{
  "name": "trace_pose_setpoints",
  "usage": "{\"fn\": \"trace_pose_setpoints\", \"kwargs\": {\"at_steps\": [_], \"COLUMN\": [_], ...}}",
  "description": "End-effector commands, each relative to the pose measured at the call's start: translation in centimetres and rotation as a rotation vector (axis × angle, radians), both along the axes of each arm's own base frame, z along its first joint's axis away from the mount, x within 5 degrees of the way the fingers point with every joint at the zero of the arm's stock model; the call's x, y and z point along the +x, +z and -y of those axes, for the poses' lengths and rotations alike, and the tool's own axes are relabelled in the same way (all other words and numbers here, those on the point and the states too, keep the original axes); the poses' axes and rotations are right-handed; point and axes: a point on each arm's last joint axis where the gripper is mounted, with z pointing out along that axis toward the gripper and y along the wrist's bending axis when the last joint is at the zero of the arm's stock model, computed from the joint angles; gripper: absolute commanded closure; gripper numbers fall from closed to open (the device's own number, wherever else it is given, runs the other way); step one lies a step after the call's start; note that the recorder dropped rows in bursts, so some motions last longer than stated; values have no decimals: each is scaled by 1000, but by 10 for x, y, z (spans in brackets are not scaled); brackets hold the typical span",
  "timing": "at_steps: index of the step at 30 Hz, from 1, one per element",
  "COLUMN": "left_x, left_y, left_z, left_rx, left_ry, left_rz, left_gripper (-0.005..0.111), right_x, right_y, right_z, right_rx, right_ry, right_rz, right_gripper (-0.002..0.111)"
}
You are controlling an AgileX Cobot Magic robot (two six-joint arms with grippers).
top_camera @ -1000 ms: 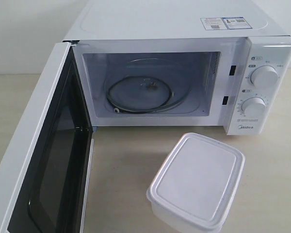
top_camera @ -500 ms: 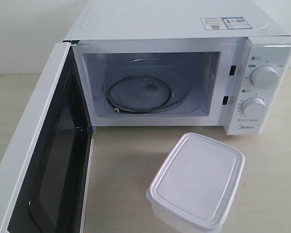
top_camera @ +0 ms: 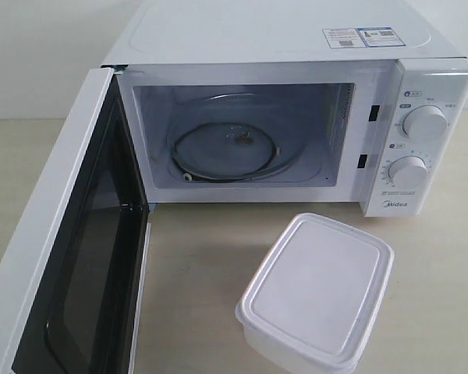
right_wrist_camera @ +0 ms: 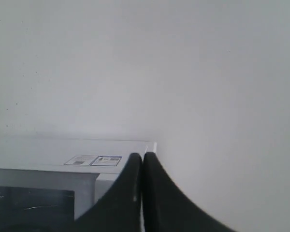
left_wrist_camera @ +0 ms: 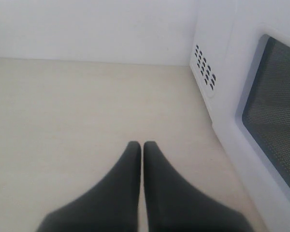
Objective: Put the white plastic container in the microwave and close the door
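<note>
No change over last second: white plastic container (top_camera: 316,292) unmoved on tabletop (top_camera: 195,257), near right, in front of microwave (top_camera: 281,39). Door (top_camera: 54,257) wide open at left. Left fingers (left_wrist_camera: 121,193) clenched, empty, beside door. Right fingers (right_wrist_camera: 128,193) clenched, empty. Pickup not begun.

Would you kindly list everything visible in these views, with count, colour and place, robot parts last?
microwave: one, white, at the table's back, cavity open.
door: one, white with black inner frame, swung open at left.
glass turntable: one, clear, inside the cavity.
dials: two, white, stacked on the right panel.
stickers: two, white and blue, on the microwave's top.
white plastic container: one, translucent white, lidded, on the table before the microwave.
table: one, pale beige.
left fingers: two, black, shut, empty, above the table beside the door.
right fingers: two, black, shut, empty, near the microwave's top.
</note>
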Motion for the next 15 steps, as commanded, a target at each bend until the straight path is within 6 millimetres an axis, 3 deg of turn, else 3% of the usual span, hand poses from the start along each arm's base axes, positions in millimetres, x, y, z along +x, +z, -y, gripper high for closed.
{"fn": "trace_pose_setpoints", "kwargs": {"at_steps": [1, 7, 15], "left_x": [0, 0, 0], "left_y": [0, 0, 0], "left_z": [0, 0, 0], "left_rx": [8, 8, 8], "left_ry": [5, 5, 5], "left_rz": [8, 8, 8], "left_gripper": [102, 102, 102], "right_x": [26, 70, 90], "right_y": [16, 13, 12], "right_z": [0, 1, 1], "right_rx": [-45, -60, -46], "right_ry": [-14, -20, -28], "right_rz": [-97, -215, -154], "right_gripper": [109, 109, 109]}}
